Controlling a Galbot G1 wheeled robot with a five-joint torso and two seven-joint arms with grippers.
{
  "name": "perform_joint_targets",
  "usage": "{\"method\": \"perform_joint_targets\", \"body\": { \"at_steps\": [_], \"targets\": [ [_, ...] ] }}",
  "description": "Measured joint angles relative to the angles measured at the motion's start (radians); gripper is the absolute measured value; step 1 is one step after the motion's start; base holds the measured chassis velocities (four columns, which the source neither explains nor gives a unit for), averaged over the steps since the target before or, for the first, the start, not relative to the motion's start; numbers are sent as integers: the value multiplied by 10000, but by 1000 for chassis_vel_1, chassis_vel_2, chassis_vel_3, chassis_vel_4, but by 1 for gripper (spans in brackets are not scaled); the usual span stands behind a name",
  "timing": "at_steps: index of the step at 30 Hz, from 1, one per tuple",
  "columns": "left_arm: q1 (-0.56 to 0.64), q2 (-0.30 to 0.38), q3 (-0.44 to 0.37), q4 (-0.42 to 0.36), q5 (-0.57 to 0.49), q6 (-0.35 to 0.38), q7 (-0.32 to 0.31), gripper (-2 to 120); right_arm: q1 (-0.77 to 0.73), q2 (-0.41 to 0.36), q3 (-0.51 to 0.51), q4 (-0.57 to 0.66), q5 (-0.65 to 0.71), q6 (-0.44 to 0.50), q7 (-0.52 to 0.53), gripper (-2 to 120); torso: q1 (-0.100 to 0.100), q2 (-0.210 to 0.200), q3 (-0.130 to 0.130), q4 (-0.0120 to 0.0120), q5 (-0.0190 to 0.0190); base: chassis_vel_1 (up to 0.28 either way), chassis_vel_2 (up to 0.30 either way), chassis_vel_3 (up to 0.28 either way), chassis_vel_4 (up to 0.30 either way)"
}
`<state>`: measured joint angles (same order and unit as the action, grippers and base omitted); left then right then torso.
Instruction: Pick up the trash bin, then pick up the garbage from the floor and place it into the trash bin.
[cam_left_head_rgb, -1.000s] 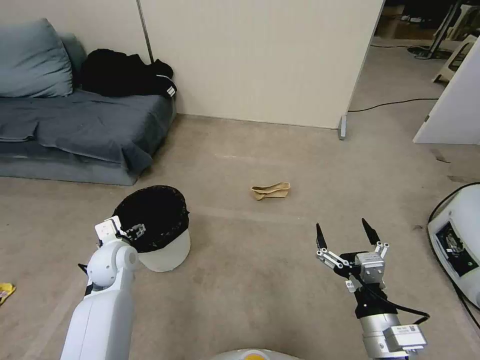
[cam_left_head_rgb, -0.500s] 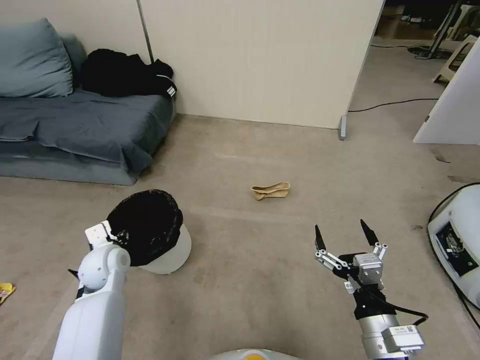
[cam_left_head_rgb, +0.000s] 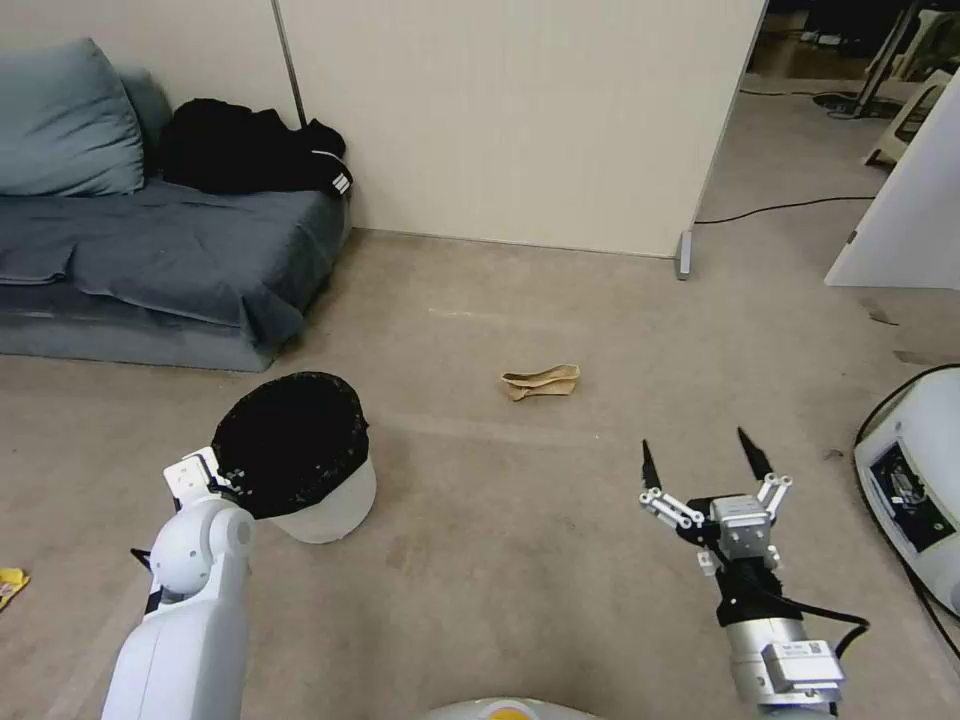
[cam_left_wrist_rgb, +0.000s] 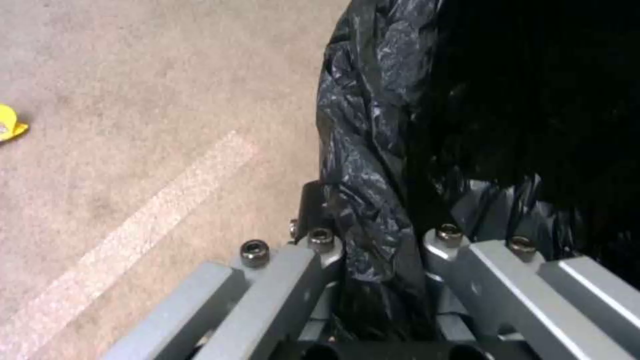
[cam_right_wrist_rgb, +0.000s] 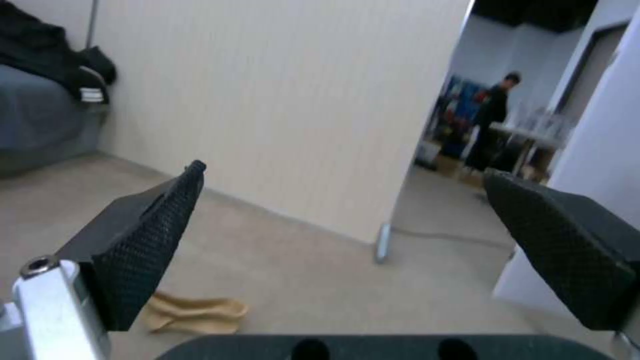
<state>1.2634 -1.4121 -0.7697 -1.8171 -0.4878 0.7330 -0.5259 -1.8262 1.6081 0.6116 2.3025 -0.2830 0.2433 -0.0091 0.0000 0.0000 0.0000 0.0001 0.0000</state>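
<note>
The left end effector (cam_left_wrist_rgb: 380, 280) is clamped on the near rim of the trash bin (cam_left_head_rgb: 330, 495), one finger outside the wall and one inside, with the folded black bag (cam_left_wrist_rgb: 363, 165) pinched between them. From the head view I cannot tell whether the bin's base is touching the floor or is just off it. The grip is on a single point of the rim and partly on slick plastic film, so the likeliest fault is the liner sliding over the rim and the bin sagging or dropping out; a tilt would also turn its mouth away from whatever is dropped in. The right end effector (cam_left_head_rgb: 705, 465) hangs with its fingers spread wide and nothing between them, well apart from the bin, which is off to its left. The crumpled brown paper bag (cam_left_head_rgb: 541, 381) lies flat on the floor ahead of that end effector and a little to its left, well short of contact. Being thin and low, it may be pushed along the floor instead of caught, or the fingertips may scrape the floor. A yellow wrapper (cam_left_head_rgb: 10, 585) lies out beyond the left arm, easy to miss.
</note>
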Motion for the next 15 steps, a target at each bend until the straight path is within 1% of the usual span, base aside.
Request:
{"method": "perform_joint_targets", "body": {
  "at_steps": [1, 3, 4, 6, 7, 9, 10, 12, 13, 14, 15],
  "targets": [
    [0, 0, 0, 0, 0, 0, 0, 7, 0, 0, 0, 0, 0, 0, 0, 100, 0, 0, 0, 0, 0, 0, 0, 0, 0],
    [195, -64, 80, -312, -159, 8, -161, 6, 285, 0, 161, -120, -535, 366, 53, 100, 1, -1, 0, 0, -1, 0, 0, 0, 0],
    [195, -64, 80, -312, -159, 8, -161, 6, 285, 0, 161, -120, -535, 366, 53, 100, 1, -1, 0, 0, -1, 0, 0, 0, 0],
    [496, -127, 167, -825, -417, 16, -376, 5, 529, 0, 298, -190, -882, 654, -103, 100, 1, 0, 0, 0, -1, 0, 0, 0, 0],
    [496, -127, 167, -825, -417, 16, -376, 5, 529, 0, 298, -190, -882, 654, -103, 100, 1, 0, 0, 0, -1, 0, 0, 0, 0],
    [832, -180, 231, -1425, -580, 29, -523, 3, 698, 1, 321, -207, -961, 839, -340, 100, 1, -1, 0, 0, -2, 0, 0, 0, 0],
    [832, -180, 231, -1425, -580, 29, -523, 3, 698, 1, 321, -207, -961, 839, -340, 100, 1, -1, 0, 0, -2, 0, 0, 0, 0],
    [1273, -183, 311, -2133, -624, 42, -601, 0, 891, 0, 302, -297, -925, 1129, -548, 100, 1, -1, 1, 1, 1, 0, 0, 0, 0],
    [1458, -163, 370, -2477, -628, 47, -606, 0, 935, 0, 235, -340, -705, 1158, -701, 100, 0, -1, 1, 5, -3, 0, 0, 0, 0],
    [1458, -163, 370, -2477, -628, 47, -606, 0, 935, 0, 235, -340, -705, 1158, -701, 100, 0, -1, 1, 5, -3, 0, 0, 0, 0],
    [1655, -129, 442, -2851, -618, 48, -600, 0, 930, 0, 166, -350, -351, 1083, -999, 100, 0, 0, 1, -1, -1, 0, 0, 0, 0]
  ]
}}
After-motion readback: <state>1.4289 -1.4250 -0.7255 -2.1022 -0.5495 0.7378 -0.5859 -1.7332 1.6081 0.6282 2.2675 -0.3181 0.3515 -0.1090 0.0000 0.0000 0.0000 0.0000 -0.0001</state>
